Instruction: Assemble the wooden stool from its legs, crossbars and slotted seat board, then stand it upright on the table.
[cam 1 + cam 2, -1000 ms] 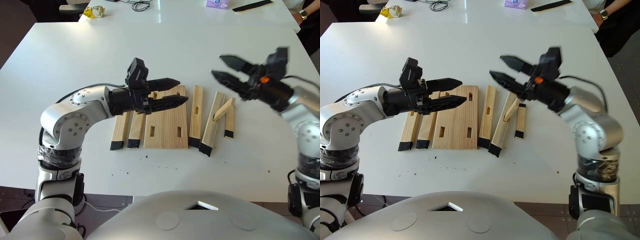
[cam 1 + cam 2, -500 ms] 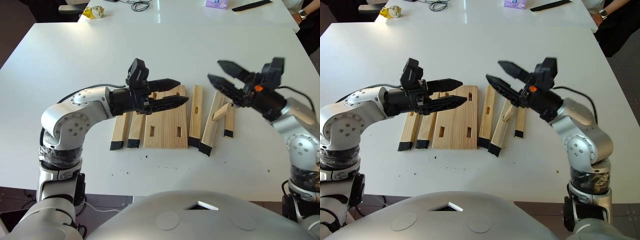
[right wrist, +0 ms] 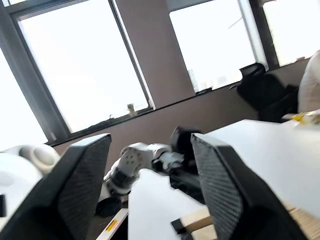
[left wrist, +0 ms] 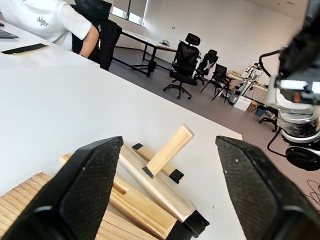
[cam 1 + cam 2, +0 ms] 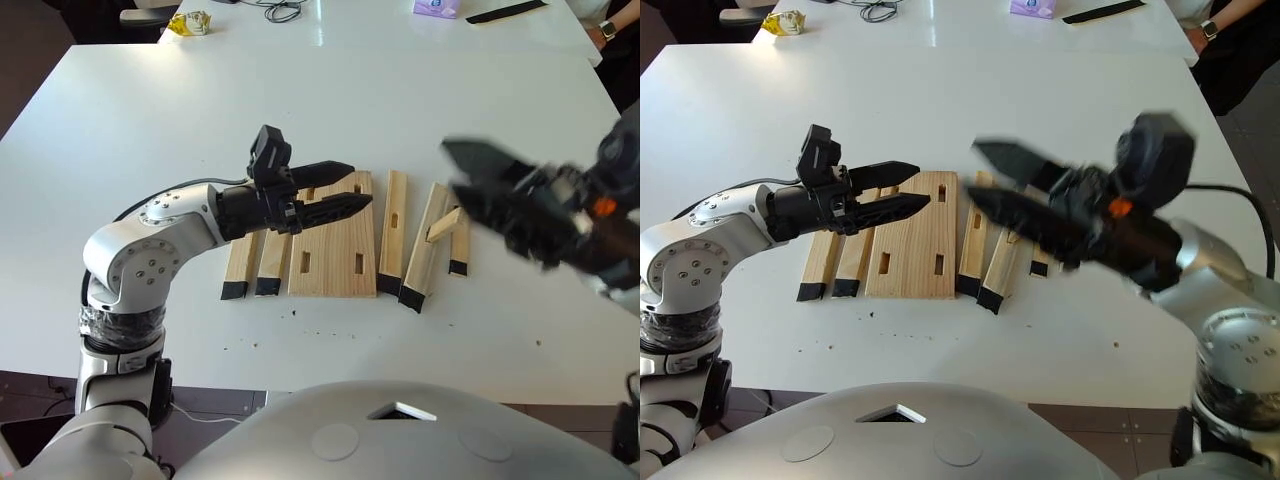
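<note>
Board flat on worktop, long axis away from me, my left pincer and right pincer gaping, empty, right now swung up nearer.

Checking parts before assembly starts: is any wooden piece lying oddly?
Yes. One short crossbar is propped at a tilt, one end raised, against the long leg right of the seat board; the rest lie flat.

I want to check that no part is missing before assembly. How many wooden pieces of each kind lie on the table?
Slotted seat board: 1
Long bars: 4
Short bars: 2
Total: 7
</note>
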